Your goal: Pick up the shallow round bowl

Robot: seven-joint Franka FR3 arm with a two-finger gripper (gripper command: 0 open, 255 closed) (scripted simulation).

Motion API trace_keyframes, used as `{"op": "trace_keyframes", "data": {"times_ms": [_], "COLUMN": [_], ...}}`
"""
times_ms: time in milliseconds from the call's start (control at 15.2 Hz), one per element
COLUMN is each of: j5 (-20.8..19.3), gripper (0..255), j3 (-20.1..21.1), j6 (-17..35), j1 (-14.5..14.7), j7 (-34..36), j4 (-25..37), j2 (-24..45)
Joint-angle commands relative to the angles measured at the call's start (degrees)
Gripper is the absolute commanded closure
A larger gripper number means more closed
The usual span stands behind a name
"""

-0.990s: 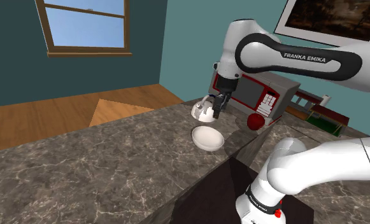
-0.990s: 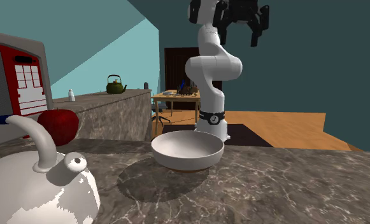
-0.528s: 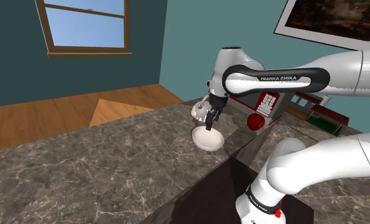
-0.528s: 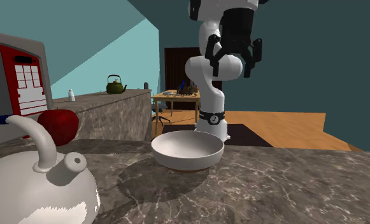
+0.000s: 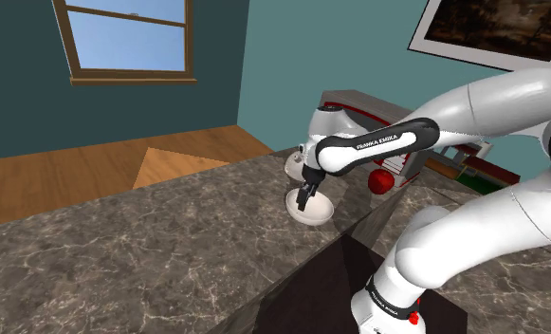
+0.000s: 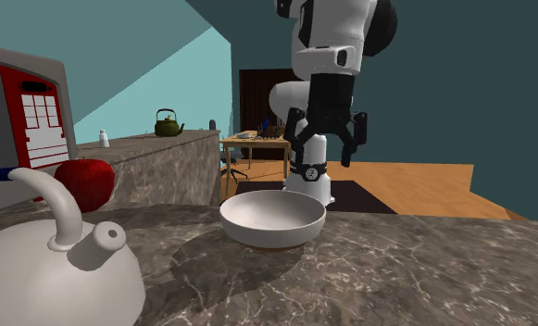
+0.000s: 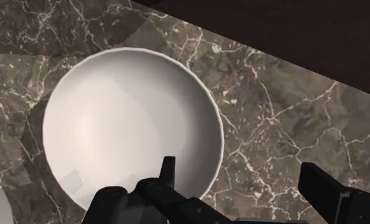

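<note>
From beside the stand point(image 5: 322, 277), one camera overlooks the counter point(image 5: 121, 247); another sits low on it, facing the arm point(image 6: 330, 56); the wrist's looks down. All share the bowl point(image 5: 320, 212).

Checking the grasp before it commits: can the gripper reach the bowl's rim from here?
Likely yes. The open gripper hangs above the rim of the bowl with nothing between; the kettle and apple stand aside.

My arm point(image 5: 491, 100) arches forward and down; my gripper point(image 6: 322, 156) hangs pointing straight down, black fingers point(image 7: 323, 188) spread wide apart, clasping nothing.
</note>
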Motion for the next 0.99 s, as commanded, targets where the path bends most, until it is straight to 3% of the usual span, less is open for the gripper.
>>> {"op": "trace_keyframes", "data": {"times_ms": [0, 594, 660, 924], "j5": [-0.73, -1.51, -1.54, -1.55], "gripper": [0, 0, 255, 255], "j3": [-0.19, -0.20, -0.20, -0.24], "j6": [5.26, 13.35, 13.45, 13.43], "j1": [-0.40, -0.76, -0.77, -0.80], "j7": [0.12, 0.91, 0.91, 0.86], "j4": [-1.18, -3.41, -3.52, -3.41], "j2": [3.63, 9.50, 9.49, 9.57]}}
